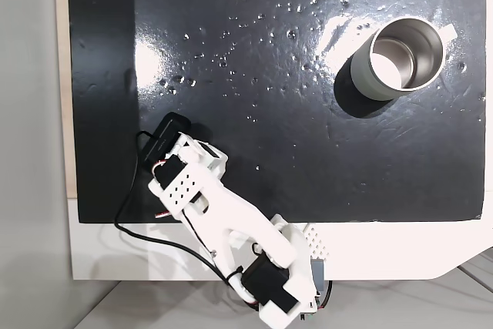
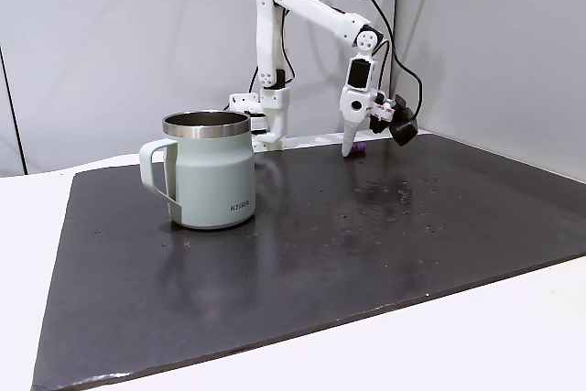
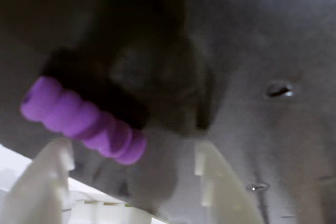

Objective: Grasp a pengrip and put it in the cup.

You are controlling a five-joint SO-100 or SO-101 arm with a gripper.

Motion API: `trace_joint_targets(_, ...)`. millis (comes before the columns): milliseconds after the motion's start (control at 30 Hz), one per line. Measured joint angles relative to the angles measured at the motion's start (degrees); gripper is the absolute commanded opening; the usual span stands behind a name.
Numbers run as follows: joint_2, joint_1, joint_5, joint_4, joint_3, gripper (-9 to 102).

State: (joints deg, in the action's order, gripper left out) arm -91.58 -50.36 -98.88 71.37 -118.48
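In the wrist view the pengrip (image 3: 84,120) lies on the dark table (image 3: 273,35), its long axis slanting down to the right, just beyond the left finger of the open, empty gripper (image 3: 134,163).

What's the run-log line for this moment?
phase: reach | hand: open, low over mat, pengrip just beyond left finger | pengrip: on mat, not gripped | cup: upright, apart from arm
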Motion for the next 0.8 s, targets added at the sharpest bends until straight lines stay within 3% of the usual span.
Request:
trace_joint_targets(333, 1.6, -2.8, 1.3, -3.9, 0.0, 27)
trace_joint_targets(567, 2.8, -5.5, 3.3, -4.9, 0.8, 10)
trace_joint_targets(800, 2.8, -6.0, 4.0, -5.4, 0.8, 4)
